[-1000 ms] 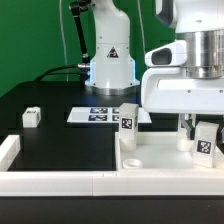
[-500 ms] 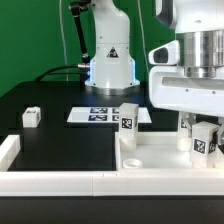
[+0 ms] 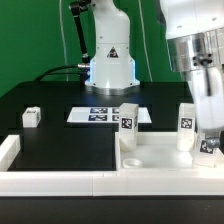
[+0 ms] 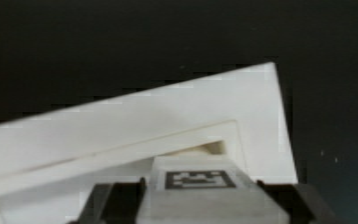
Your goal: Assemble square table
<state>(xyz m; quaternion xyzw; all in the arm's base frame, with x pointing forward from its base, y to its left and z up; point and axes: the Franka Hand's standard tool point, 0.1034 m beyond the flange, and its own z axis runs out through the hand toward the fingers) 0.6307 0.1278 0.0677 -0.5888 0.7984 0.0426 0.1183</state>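
The leg (image 4: 194, 180), clamped in the gripper (image 4: 197, 200), is being twisted round, probably being screwed into the square panel's (image 4: 140, 110) corner socket (image 4: 208, 147).

Table (image 3: 60, 145): edged by front rail (image 3: 60, 182) and, on the exterior view's left, side rail (image 3: 8, 150).
Panel (image 3: 160, 158): on table, toward the exterior view's right, just behind front rail.
Marker board (image 3: 95, 115): on table, behind panel, before arm base (image 3: 110, 65).
Loose leg (image 3: 31, 116): on table at the exterior view's left, well apart from panel.
Corner leg (image 3: 129, 118): upright at panel's rear corner nearest marker board.
Rear leg (image 3: 187, 122): upright toward panel's other rear corner.
Held leg (image 4: 197, 178): between gripper (image 4: 202, 205) fingers, over a panel corner.
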